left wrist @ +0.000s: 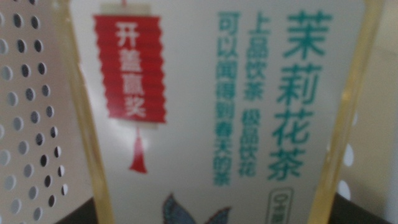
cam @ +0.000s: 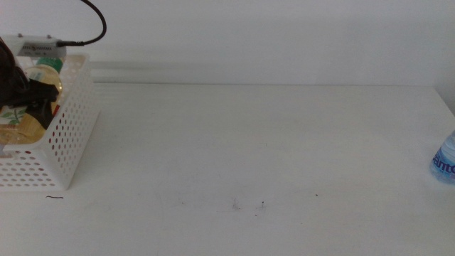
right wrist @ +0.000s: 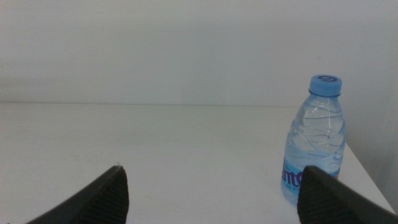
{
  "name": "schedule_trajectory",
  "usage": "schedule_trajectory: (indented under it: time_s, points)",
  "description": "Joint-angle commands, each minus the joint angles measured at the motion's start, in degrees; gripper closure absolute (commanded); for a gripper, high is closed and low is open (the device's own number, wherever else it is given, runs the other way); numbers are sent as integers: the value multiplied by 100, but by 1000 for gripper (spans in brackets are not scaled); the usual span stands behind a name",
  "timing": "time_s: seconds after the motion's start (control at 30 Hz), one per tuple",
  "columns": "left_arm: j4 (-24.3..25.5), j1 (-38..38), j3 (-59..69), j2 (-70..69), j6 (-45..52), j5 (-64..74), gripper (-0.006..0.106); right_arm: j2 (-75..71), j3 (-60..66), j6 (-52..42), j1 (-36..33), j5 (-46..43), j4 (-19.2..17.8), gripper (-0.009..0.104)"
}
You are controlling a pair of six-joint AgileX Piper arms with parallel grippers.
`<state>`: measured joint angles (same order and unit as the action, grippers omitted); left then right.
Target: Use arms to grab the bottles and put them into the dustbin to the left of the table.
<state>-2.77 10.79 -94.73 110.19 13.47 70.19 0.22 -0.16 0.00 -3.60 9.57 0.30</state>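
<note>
Left wrist view: tea bottle (left wrist: pixel 217 112) fills frame (inside dustbin (left wrist: pixel 25 124)).

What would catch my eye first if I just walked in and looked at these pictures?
Probably the white perforated plastic basket at the table's left edge, where the left gripper is holding a yellowish tea bottle with a green-lettered label inside it. Then the clear water bottle with a blue cap, upright at the far right edge of the plain white tabletop.

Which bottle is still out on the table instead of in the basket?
The clear water bottle with the blue cap, upright at the table's right edge; the tea bottle is inside the white basket.
</note>
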Motion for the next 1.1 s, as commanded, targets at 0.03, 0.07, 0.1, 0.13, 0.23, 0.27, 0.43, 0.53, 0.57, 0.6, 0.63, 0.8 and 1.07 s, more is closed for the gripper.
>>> schedule_trajectory:
  time_s: [0.03, 0.07, 0.1, 0.13, 0.23, 0.27, 0.43, 0.53, 0.57, 0.6, 0.63, 0.8, 1.07]
  points:
    - [-49, 18, -84, -36, 116, -128, 94, -22, 16, -31, 20, -62, -30, 3]
    - [-49, 18, -84, -26, 133, -144, 90, -22, 16, -31, 20, -62, -30, 3]
    - [-49, 18, -84, -26, 167, -175, 87, -22, 16, -31, 20, -62, -30, 3]
    - [-34, 18, -84, -26, 174, -205, 81, -22, 16, -31, 20, -62, -30, 3]
    - [-20, 18, -84, -26, 285, -308, 56, -22, 16, -31, 20, -62, -30, 3]
    - [-20, 18, -84, -26, 303, -368, 46, -22, 16, -31, 20, -62, -30, 3]
    - [-29, 18, -107, -76, 470, -315, 7, -22, 16, -31, 20, -62, -30, 3]
    - [-194, -22, -107, -352, 470, -387, 7, -22, 16, -31, 20, -62, -30, 3]
    - [-272, -65, -91, -511, 454, -462, 7, -22, 16, -31, 20, -62, -30, 3]
    - [-356, -93, -65, -660, 454, -544, 7, -22, 16, -31, 20, -62, -30, 3]
    - [-413, -184, 3, -886, 443, -684, 7, -22, 16, -31, 20, -62, -30, 3]
    - [-631, -969, 972, -2337, 454, -1832, 7, -22, 16, -31, 20, -62, -30, 3]
    - [-1388, -2710, 2707, -4747, 406, -2416, 7, -22, 16, -31, 20, -62, -30, 3]
